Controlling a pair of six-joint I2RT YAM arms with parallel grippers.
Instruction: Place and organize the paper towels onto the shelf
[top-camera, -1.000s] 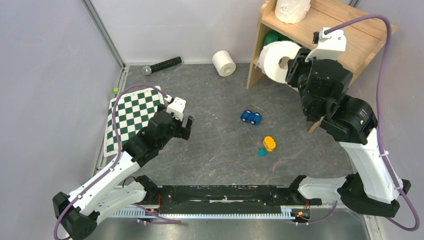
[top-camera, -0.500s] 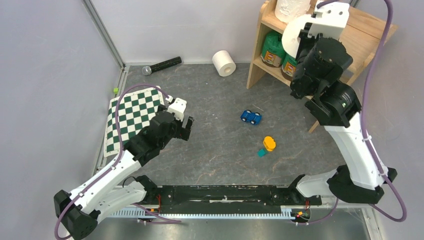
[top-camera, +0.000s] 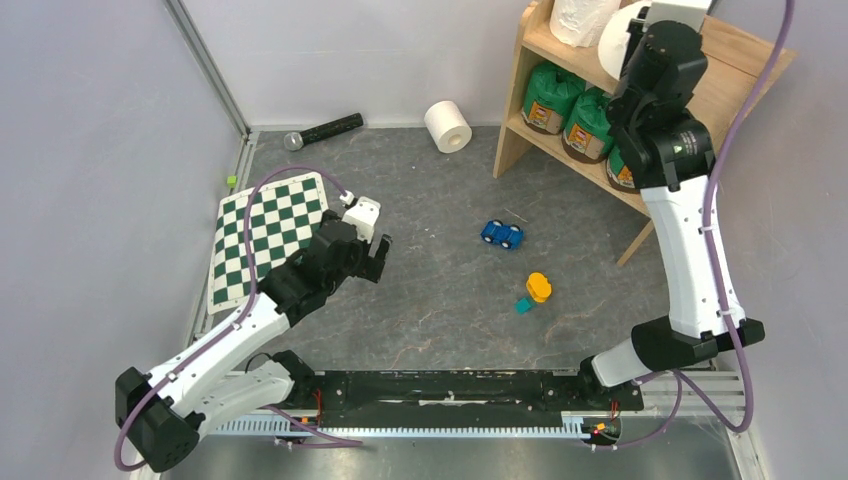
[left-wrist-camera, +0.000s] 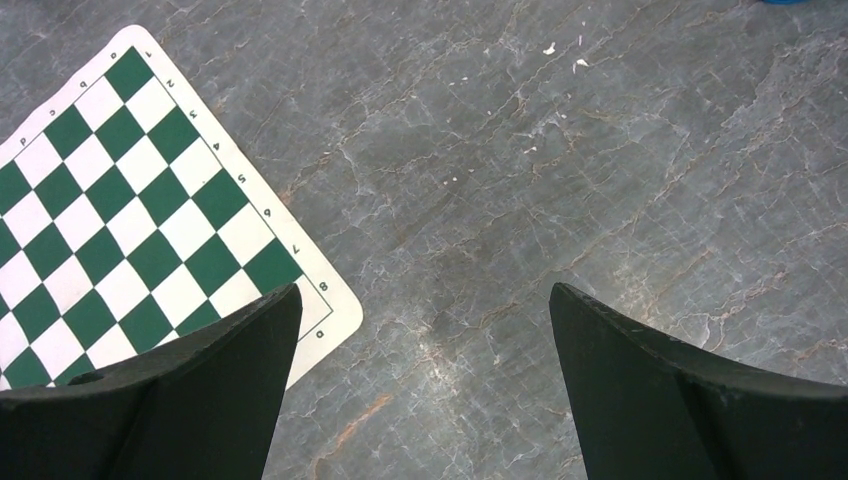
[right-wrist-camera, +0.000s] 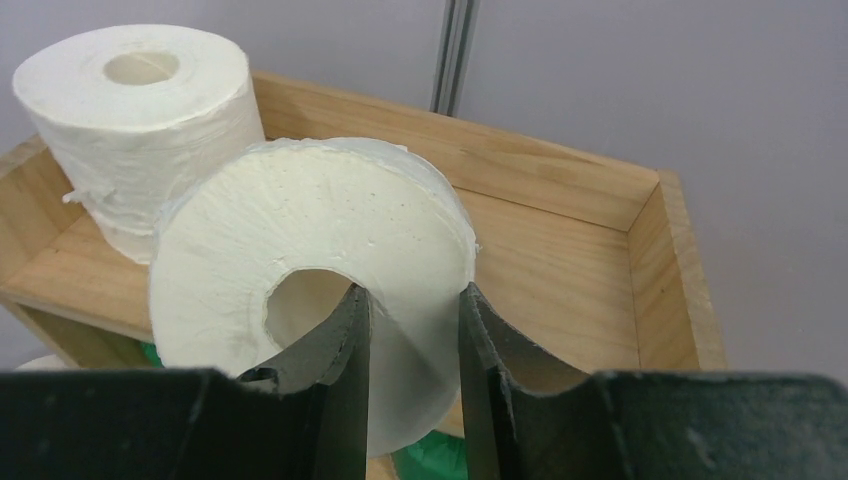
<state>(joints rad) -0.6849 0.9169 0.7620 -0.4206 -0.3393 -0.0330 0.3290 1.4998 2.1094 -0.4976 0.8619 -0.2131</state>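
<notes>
- Right wrist view: our right jaws pinch the wall of a bare roll (right-wrist-camera: 310, 240), one jaw inside its core, above the top tier of the shelf (right-wrist-camera: 560, 230).
- Just beside it, a second bare roll (right-wrist-camera: 135, 110) stands upright on that tier; we cannot tell whether they touch.
- Green rolls (top-camera: 548, 92) sit on the lower tier; we count three, one half hidden by the arm.
- A third bare roll (top-camera: 447, 125) lies on the bench (top-camera: 450, 300), left of the shelf.
- Our left jaws hang wide apart, gripping nothing, over the bench beside the mat (left-wrist-camera: 130, 200).
</notes>
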